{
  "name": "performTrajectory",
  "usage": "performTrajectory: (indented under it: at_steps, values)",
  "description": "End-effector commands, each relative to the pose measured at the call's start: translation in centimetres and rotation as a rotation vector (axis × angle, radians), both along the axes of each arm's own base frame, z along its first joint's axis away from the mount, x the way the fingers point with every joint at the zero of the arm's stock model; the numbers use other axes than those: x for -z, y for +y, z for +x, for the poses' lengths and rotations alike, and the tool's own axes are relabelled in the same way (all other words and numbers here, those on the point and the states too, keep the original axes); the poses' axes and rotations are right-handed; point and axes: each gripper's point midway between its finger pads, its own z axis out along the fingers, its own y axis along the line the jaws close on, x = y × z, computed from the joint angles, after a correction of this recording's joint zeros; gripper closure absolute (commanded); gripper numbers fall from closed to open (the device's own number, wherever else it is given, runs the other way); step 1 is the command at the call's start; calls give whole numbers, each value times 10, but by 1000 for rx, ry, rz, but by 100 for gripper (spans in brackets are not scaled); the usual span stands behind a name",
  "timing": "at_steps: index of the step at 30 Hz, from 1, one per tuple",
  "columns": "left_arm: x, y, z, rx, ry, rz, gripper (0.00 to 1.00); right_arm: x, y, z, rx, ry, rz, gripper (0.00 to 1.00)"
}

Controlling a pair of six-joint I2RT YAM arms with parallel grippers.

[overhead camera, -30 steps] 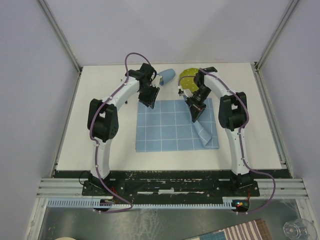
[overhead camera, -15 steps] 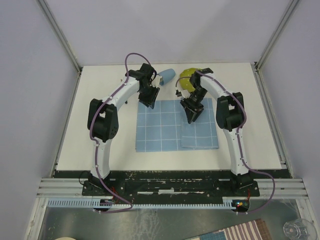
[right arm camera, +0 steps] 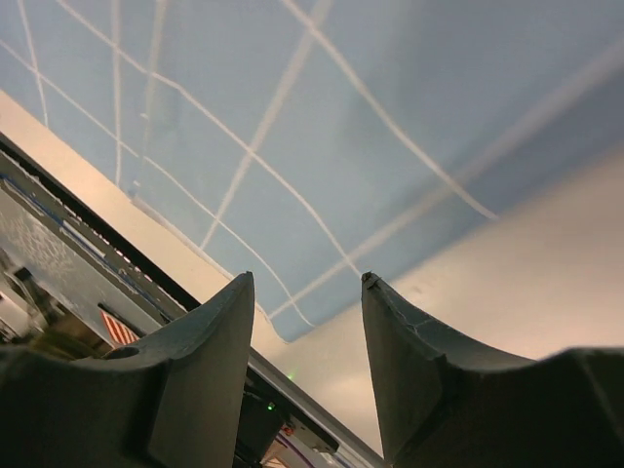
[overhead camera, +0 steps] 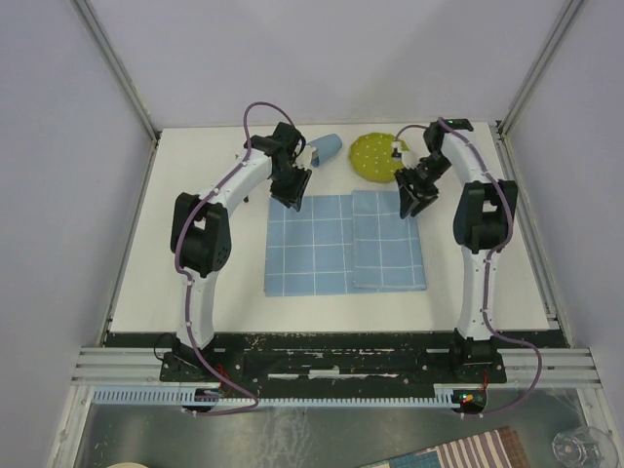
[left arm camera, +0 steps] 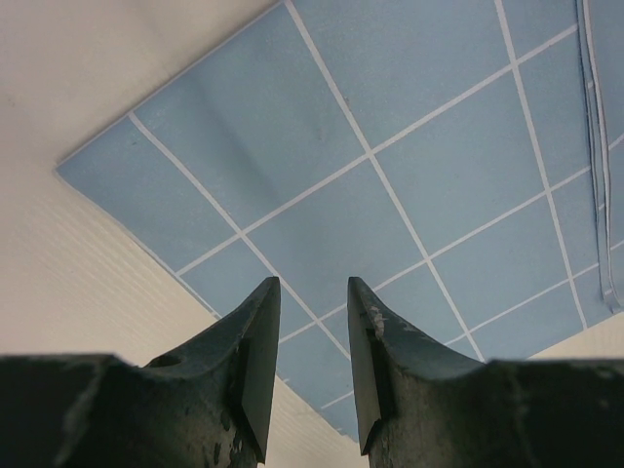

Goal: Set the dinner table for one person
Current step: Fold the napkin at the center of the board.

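Cloth (overhead camera: 312,249) in light blue with a white grid lies flat on the white dinner table (overhead camera: 195,234), which spreads wide under both arms. I see the cloth's right part doubled over into a second layer (overhead camera: 388,244). My left gripper (left arm camera: 312,291) hangs over the cloth's far left corner, jaws parted with nothing between them. My right gripper (right arm camera: 307,283) sits at the far right corner, jaws likewise apart and empty. Toward the table's far edge, a yellow-green plate (overhead camera: 375,156) lies just beside the right gripper. A blue cup (overhead camera: 327,148) lies tipped on its side near the left one.
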Motion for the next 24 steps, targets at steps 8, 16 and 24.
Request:
performTrajectory:
  at_steps: [8, 16, 24]
  values:
    - [-34, -10, 26, 36, -110, -54, 59, 7, -41, 2, 137, 69, -25, 44]
    - [-38, -3, 24, 45, -118, -19, 59, 34, -29, -3, 167, 171, 46, 43]
    - [-41, 7, 19, 47, -135, 15, 59, 17, -49, 2, 238, 123, 62, 44]
